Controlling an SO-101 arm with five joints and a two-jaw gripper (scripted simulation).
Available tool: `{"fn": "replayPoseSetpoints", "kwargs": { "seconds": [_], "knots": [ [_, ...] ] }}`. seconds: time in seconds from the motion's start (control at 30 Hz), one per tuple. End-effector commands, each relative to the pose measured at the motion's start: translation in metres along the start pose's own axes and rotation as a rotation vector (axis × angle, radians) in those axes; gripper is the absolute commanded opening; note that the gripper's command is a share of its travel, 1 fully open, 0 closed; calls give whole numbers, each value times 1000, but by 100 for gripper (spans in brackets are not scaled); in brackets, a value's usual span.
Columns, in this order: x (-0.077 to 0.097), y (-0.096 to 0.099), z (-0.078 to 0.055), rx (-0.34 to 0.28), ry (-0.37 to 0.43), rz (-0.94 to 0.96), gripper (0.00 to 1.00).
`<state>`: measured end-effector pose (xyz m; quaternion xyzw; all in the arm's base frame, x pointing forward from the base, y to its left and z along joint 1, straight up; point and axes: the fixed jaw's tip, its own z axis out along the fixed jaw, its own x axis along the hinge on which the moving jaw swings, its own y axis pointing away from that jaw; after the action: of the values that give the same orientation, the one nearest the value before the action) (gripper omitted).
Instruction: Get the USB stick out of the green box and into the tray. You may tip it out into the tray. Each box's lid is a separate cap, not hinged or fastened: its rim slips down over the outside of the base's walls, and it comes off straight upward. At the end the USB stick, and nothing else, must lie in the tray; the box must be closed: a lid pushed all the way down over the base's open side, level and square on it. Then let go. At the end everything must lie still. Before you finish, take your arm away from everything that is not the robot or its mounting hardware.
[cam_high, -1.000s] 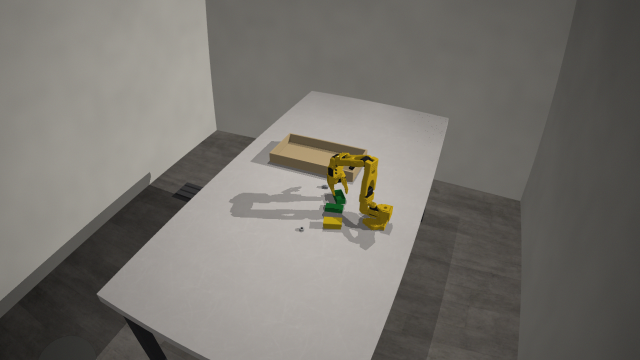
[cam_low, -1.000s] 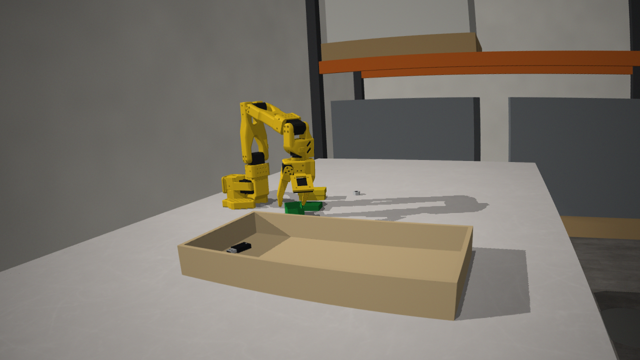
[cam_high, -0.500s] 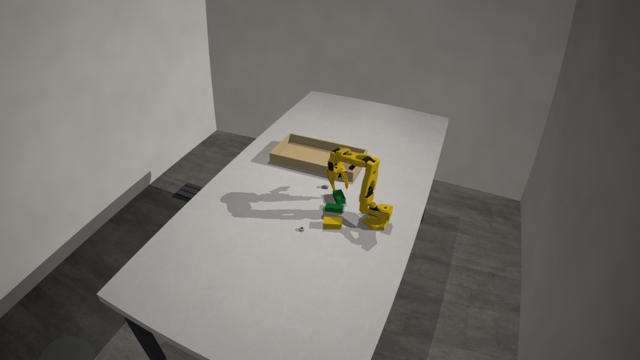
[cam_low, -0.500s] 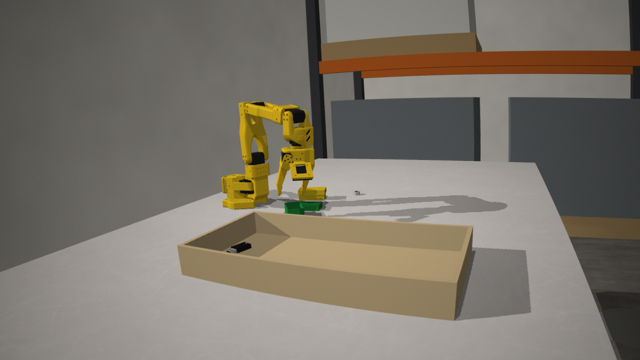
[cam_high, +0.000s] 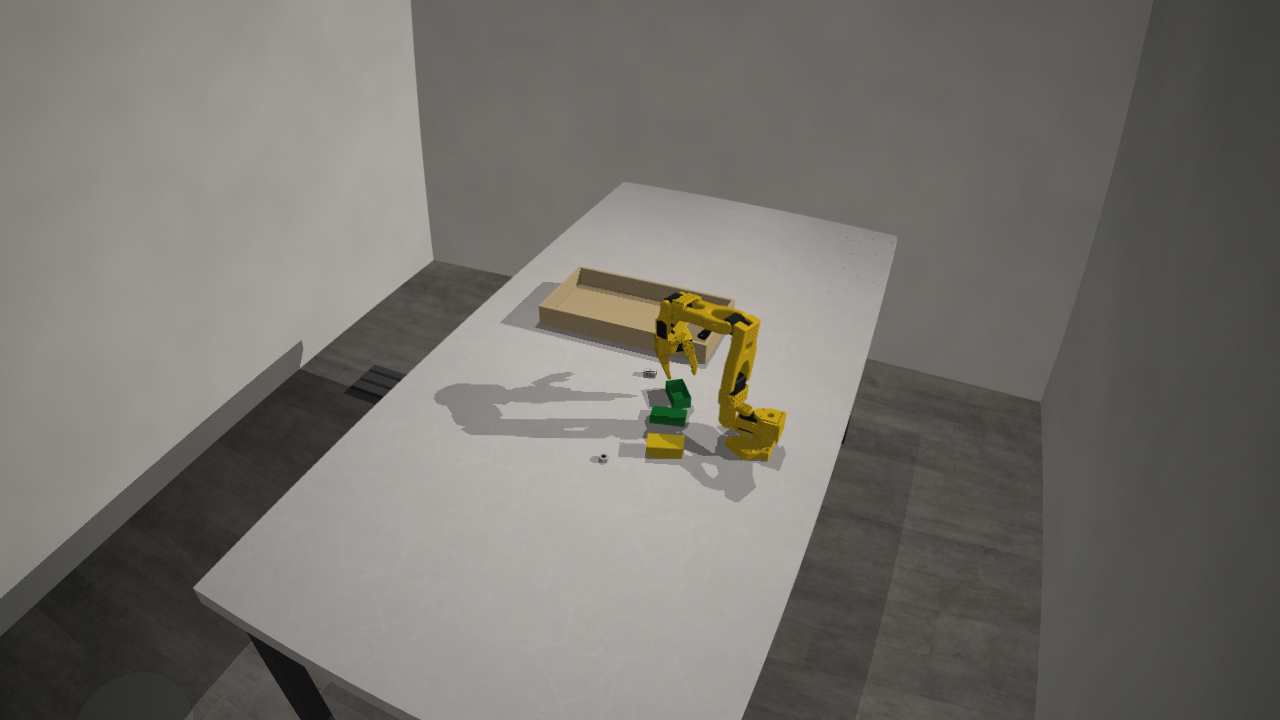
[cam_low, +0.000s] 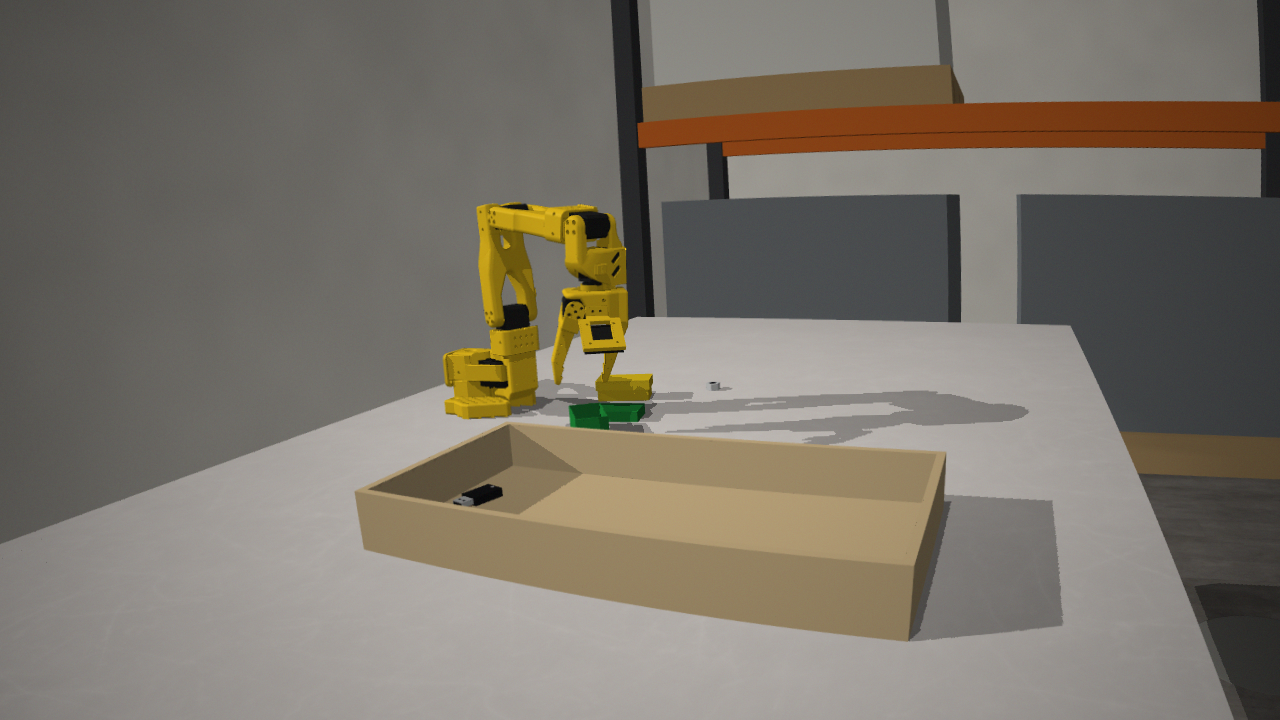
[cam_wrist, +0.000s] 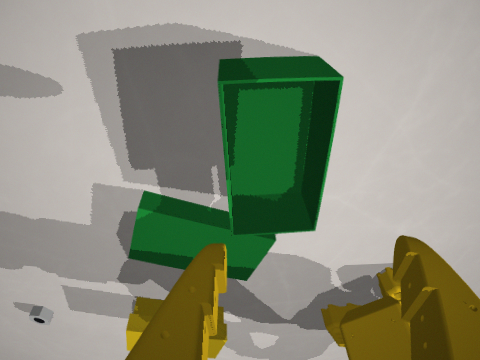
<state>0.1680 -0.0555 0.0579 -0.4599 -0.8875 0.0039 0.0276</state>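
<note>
The green box base (cam_wrist: 280, 143) lies on the table with its open side up and looks empty; it also shows in the top view (cam_high: 678, 391). The green lid (cam_wrist: 194, 240) lies beside it, at the base's near end. The black USB stick (cam_low: 477, 495) lies in the left corner of the tan tray (cam_low: 653, 519). My gripper (cam_wrist: 310, 252) hangs above the base, fingers apart with nothing between them; in the exterior view (cam_low: 581, 380) it is clear of the box.
A closed yellow box (cam_high: 665, 445) sits next to the arm's base. A small grey ring (cam_high: 601, 459) lies on the table left of it. Another small grey object (cam_high: 648, 373) lies between the green box and the tray (cam_high: 626, 313).
</note>
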Motion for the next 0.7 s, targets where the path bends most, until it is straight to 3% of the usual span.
{"fn": "replayPoseSetpoints", "kwargs": {
  "seconds": [0.0, 0.67],
  "knots": [
    [-3, 4, -10, -32, -45, 4, 28],
    [-4, 5, -14, -32, -45, 4, 28]
  ]
}}
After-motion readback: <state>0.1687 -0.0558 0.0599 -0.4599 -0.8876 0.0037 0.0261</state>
